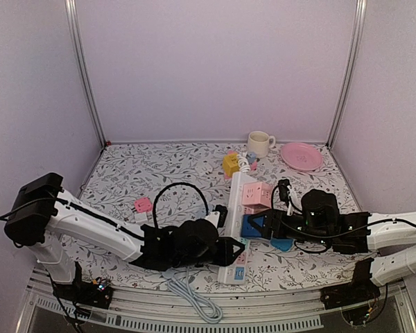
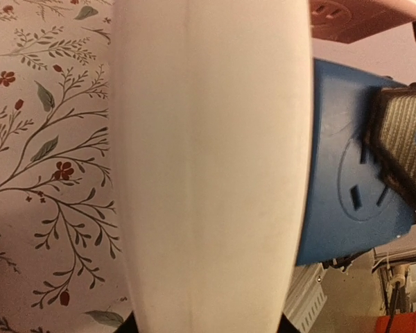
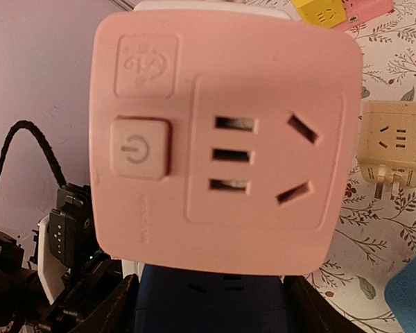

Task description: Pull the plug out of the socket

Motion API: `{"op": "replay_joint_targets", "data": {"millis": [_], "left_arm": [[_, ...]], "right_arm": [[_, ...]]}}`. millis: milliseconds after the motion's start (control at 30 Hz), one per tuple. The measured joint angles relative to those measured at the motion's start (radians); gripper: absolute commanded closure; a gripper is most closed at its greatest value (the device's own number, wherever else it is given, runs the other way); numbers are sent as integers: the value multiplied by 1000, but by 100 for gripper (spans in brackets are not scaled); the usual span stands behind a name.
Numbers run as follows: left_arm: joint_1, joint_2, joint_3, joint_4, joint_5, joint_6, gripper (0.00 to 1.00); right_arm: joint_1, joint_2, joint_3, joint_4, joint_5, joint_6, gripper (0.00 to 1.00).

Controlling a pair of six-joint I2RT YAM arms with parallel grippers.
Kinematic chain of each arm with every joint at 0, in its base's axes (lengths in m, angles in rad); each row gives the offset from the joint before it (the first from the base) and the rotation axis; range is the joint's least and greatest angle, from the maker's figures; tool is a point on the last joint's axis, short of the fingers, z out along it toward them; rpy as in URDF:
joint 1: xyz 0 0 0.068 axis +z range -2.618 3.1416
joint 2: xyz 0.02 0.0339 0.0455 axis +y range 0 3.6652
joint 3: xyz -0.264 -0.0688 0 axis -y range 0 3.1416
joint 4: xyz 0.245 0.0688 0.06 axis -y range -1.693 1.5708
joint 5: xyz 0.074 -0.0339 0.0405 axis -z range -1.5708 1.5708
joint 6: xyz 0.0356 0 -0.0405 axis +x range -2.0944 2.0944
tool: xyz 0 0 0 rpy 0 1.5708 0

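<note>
Where blue plug (image 1: 252, 223) sits on strip (image 1: 234, 201), pink plug (image 1: 255, 194) adjoins (mug (image 1: 259, 143) behind).

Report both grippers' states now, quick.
Left gripper: closed on the white power strip.
Right gripper: closed on the blue plug.

Leaf-patterned table (image 1: 139, 173), white strip (image 2: 208, 166), blue plug (image 2: 347, 180), pink plug (image 3: 218, 139).
</note>
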Motion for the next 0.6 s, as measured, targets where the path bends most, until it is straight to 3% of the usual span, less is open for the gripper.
{"op": "replay_joint_targets", "data": {"millis": [600], "left_arm": [[50,48,6,-86,-76,-132,100]], "right_arm": [[-4,7,23,2,-3,0,97]]}}
